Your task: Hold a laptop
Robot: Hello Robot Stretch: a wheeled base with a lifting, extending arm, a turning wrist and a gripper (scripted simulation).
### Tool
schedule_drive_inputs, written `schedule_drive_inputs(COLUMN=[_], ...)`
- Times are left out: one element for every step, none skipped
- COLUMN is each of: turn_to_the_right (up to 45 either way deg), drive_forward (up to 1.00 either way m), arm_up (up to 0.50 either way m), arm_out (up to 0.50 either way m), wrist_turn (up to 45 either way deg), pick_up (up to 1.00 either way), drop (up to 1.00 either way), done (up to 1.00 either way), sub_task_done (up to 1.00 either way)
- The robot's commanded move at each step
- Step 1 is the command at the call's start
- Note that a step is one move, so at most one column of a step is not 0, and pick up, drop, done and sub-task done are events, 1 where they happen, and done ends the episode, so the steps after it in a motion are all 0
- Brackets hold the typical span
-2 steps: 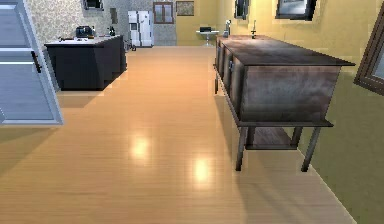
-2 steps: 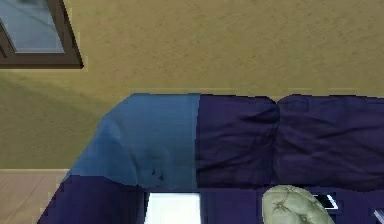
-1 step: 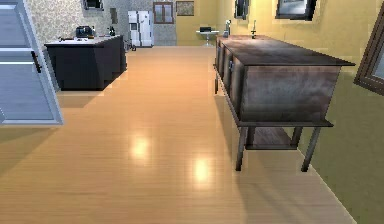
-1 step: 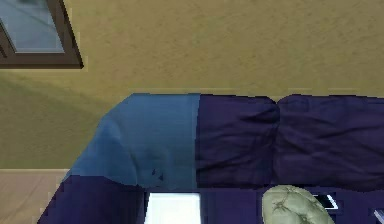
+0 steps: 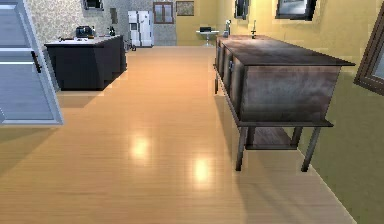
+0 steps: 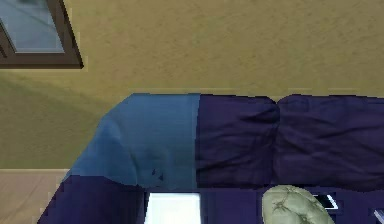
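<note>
The state of the jaws cannot be told, nor how they stand to anything. A flat white slab, possibly the laptop, lies on the blue sofa, left of a beige cushion.

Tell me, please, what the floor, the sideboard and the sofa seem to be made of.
Floor: light wood planks, glossy, with bright light reflections.
Sideboard: likely dark wood, dull finish, streaked brown faces.
Sofa: probably blue fabric, matte, with soft creases between cushions.
</note>
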Motion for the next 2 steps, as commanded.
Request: schedule_drive_inputs(turn_to_the_right=[0.0,0.0], drive_forward=[0.0,0.0], arm_up=[0.0,0.0], arm_out=[0.0,0.0], wrist_turn=[45.0,36.0], pick_up=[0.0,0.0], drop=[0.0,0.0], done=[0.0,0.0], sub_task_done=[0.0,0.0])
